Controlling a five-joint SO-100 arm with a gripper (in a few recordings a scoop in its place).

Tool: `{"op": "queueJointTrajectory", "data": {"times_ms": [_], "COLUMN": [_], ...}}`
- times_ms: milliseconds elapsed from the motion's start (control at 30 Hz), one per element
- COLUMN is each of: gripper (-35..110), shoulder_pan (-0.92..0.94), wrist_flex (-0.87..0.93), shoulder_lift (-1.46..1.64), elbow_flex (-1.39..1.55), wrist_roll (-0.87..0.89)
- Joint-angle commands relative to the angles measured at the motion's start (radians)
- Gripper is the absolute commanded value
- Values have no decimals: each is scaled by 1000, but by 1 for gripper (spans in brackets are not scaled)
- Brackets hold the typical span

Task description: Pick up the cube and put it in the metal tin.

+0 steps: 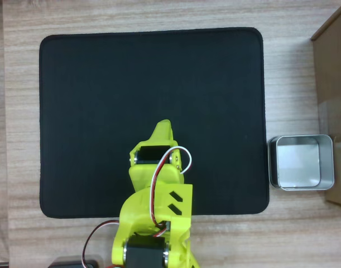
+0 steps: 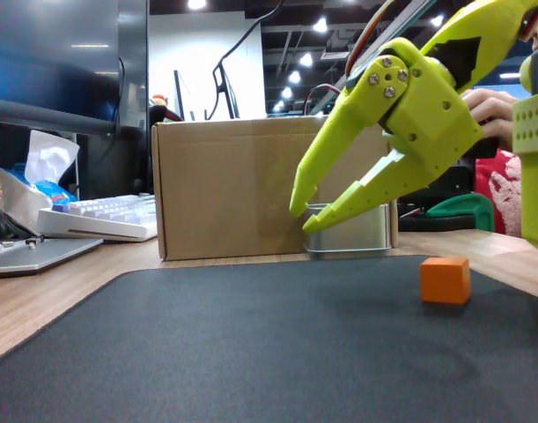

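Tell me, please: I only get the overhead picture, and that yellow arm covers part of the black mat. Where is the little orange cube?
Observer: In the fixed view the cube sits flat on the mat, with nothing touching it.
Operator: Has the claw got hold of anything?
Observer: No. The gripper hangs in the air with its jaws apart and empty, and its tips are higher than the cube and to its left in that view.
Operator: And the tin?
Observer: The tin has low walls, well below the top of the cardboard box beside it.
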Motion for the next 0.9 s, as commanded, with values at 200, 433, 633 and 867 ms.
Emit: {"op": "queueJointTrajectory", "data": {"times_ms": [200, 433, 633, 867], "gripper": [2, 3, 4, 5], "shoulder_pan": [9, 14, 20, 15], "wrist_flex": [18, 193, 313, 379], "shoulder_lift": [20, 20, 20, 20], "elbow_flex": [-35, -241, -359, -442], "wrist_roll": [-17, -3, 34, -89]}}
